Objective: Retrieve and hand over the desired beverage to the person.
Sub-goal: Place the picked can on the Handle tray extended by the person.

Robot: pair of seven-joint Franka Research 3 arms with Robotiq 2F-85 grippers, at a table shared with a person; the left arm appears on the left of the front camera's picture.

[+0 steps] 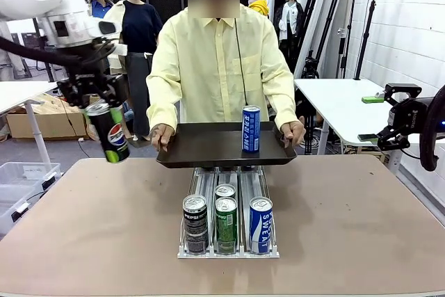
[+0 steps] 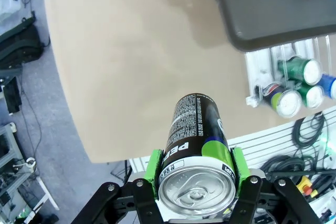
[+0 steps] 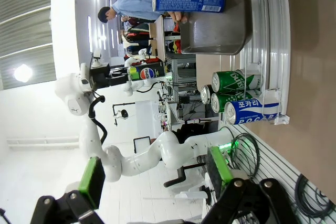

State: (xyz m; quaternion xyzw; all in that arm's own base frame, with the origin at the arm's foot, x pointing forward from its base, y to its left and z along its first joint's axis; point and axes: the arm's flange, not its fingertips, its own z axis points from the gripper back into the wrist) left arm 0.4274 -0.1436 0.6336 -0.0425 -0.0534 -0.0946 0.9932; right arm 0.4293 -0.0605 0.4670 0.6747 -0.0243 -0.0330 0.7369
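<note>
Table [image 1: 104,227]: tan top, shared with the person [image 1: 217,67] in a pale-yellow shirt at 12 o'clock, far side. Both their hands hold a black tray [image 1: 208,145] level above the far edge; the left-side hand [image 1: 162,136] grips its 9 o'clock rim. One blue can [image 1: 251,129] stands upright on the tray, toward 3 o'clock.

Below the tray, a clear can rack [image 1: 228,241] sits mid-table. In it: a black Pepsi can [image 1: 195,223] at 9 o'clock, a green can [image 1: 226,224] centre with another can [image 1: 224,191] behind it, a blue Pocari Sweat can [image 1: 261,224] at 3 o'clock.

My left gripper [image 2: 195,174] is clamped on a black-and-green Pepsi can [image 1: 111,131], tilted, held in the air off the table's 9 o'clock side, well apart from the tray.

My right gripper [image 3: 152,177] has its green pads [image 3: 92,180] spread wide apart, holding nothing, off at 3 o'clock.
</note>
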